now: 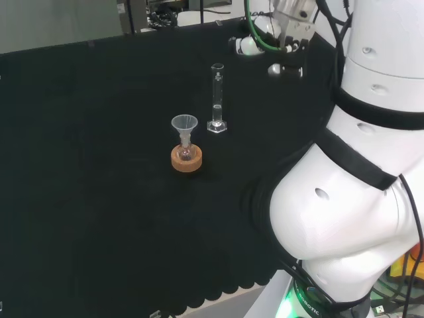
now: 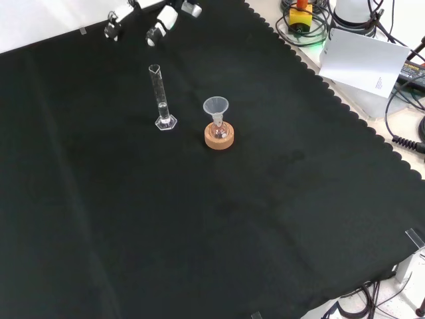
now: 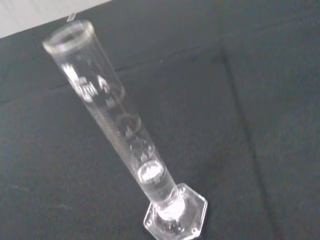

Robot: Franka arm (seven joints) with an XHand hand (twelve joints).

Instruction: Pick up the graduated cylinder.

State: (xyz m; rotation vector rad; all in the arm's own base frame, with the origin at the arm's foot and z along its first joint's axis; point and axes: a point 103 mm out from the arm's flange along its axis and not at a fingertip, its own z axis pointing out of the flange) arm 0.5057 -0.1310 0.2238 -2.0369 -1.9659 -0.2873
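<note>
**Tall glass cylinder waits, untouched**

On the black cloth [image 2: 133, 219], the graduated cylinder [image 2: 160, 96] stands upright, left of the funnelled flask [image 2: 218, 126]. It looks light, slippery and tippy; mid-tube seems the safest grip. Above, the hand [image 2: 159, 23] hovers, fingers relaxed, empty.

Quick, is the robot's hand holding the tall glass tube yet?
Hand: not holding anything; it is apart from the graduated cylinder, which stands alone on the black cloth. Its fingers are open.
</note>
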